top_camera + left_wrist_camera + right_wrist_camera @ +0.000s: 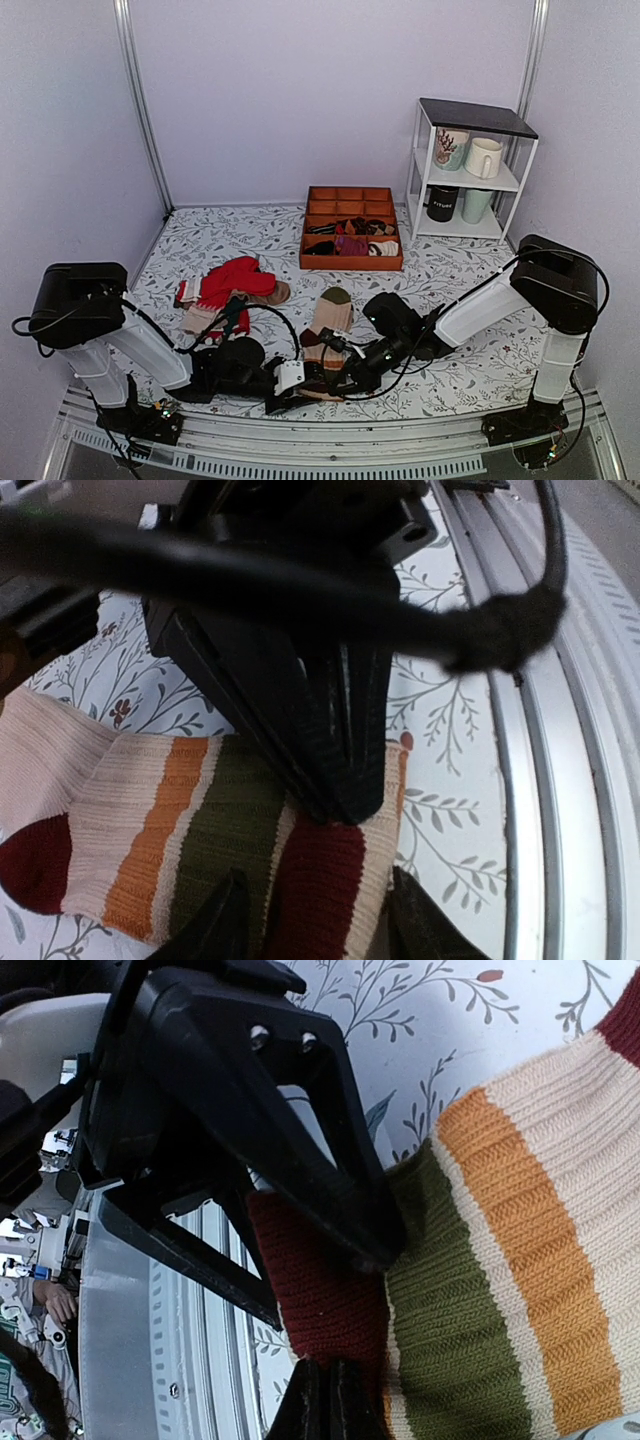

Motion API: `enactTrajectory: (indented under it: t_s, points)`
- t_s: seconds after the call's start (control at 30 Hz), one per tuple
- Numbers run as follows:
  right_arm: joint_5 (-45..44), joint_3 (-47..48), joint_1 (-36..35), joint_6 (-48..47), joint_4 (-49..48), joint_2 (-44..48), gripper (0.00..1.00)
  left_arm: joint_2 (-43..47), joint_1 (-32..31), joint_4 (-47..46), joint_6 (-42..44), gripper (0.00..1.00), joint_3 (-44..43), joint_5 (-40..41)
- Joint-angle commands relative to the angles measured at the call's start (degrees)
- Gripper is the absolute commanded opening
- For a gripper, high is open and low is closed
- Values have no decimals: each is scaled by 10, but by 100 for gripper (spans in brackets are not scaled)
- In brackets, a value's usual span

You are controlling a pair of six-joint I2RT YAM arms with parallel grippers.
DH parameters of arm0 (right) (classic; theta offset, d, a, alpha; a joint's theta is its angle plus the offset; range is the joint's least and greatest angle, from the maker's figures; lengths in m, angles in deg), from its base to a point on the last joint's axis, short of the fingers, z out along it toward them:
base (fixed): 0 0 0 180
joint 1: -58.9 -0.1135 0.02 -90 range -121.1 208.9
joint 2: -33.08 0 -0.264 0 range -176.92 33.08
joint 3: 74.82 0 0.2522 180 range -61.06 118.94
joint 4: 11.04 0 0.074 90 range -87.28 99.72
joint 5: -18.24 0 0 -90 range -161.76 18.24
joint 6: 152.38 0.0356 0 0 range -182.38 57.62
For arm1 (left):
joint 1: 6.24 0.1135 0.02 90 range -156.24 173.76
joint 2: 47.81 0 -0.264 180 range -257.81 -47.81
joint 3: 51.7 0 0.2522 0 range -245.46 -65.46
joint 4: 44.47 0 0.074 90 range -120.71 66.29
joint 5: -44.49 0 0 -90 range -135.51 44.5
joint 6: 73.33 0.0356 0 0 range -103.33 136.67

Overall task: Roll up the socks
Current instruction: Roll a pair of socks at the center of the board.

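Near the front edge of the leaf-printed table (480,345), between my two arms, lie the socks (328,318), flat on the cloth. Seen from above, their long axis runs from far to near. The olive-green toe points away from the arm bases, toward an orange divided tray (351,264) at the back. The dark maroon cuff points at the near edge and leans slightly to the left. Orange, olive and cream stripes cross the leg just above the cuff.

Both grippers meet at that cuff. My left gripper (318,878) has its fingers apart, one on each side of the maroon band, with the cuff lying between them. My right gripper (325,1372) has its fingers drawn together, tips at the maroon edge, and appears to pinch the cloth there. In the left wrist view its closed black fingers come down on the cuff where it meets the stripes.

A heap of bright red socks (236,280) lies to the left, apart from the pair. A white shelf (424,150) holding mugs stands at the back right.
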Motion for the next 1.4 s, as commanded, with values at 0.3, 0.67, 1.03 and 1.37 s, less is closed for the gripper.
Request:
enactTrajectory:
  t_s: [0.3,0.67,1.03,1.37]
  points:
    - [-47,-32,-3,9,149,-61,4,-7,-3,3,-21,10,1,-45]
    - [-90,-35,-2,-3,109,20,19,-6,14,112,-192,0,-7,-106]
    - [-273,-171,-78,-249,-110,297,50,-13,51,193,-404,0,23,-219]
    - [-374,-120,-176,-324,-104,153,51,-60,65,197,-406,0,9,-242]
